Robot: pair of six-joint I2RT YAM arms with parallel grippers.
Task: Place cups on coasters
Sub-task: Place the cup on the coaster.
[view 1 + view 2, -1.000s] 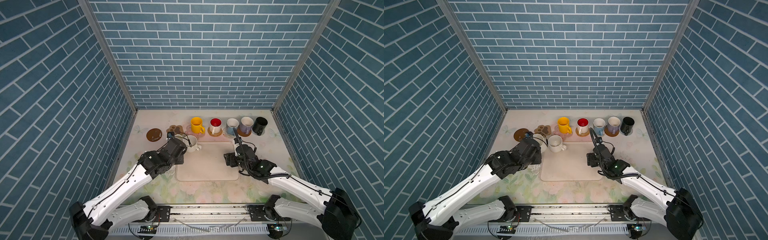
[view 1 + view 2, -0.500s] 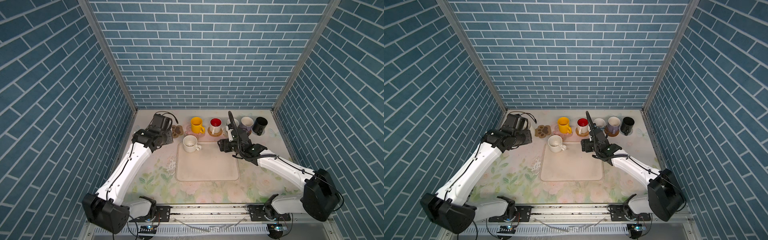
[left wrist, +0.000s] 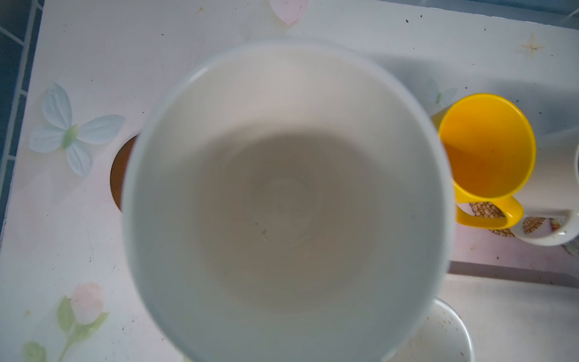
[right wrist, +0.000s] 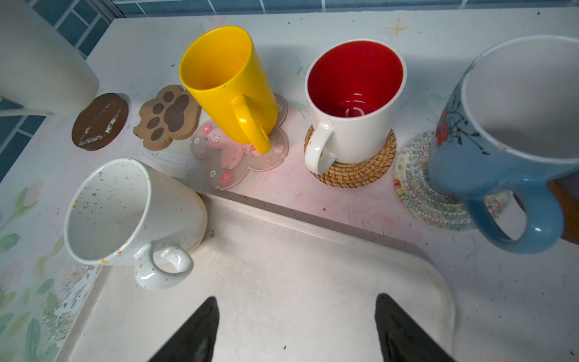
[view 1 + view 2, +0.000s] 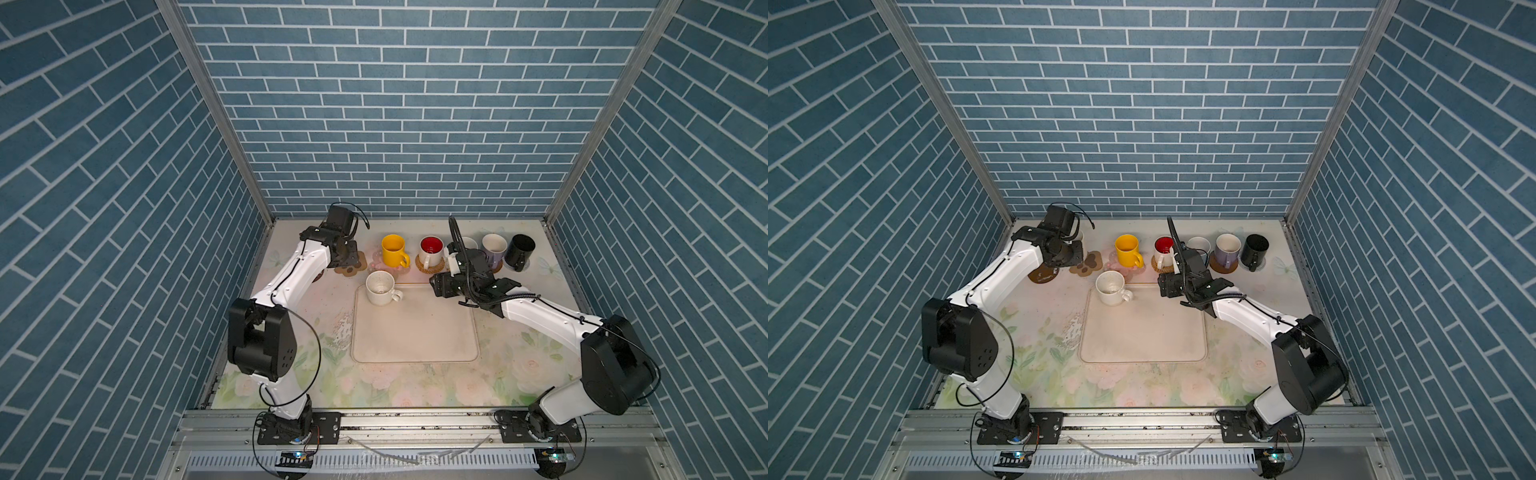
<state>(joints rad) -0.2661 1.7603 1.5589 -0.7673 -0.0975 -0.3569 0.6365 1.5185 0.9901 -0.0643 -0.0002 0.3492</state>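
Now the cream tray (image 4: 282, 282) lies under the right gripper (image 4: 296, 329), whose jaws stand wide apart and empty. Ahead of it and to its left, the speckled mug (image 4: 134, 213) stands upright on the tray's corner. The left gripper (image 5: 345, 257) is clamped on the plain white mug (image 3: 282, 203), held in the air. Below it peeks the brown disc coaster (image 4: 100, 122), bare, with the paw coaster (image 4: 167, 116) just beside.
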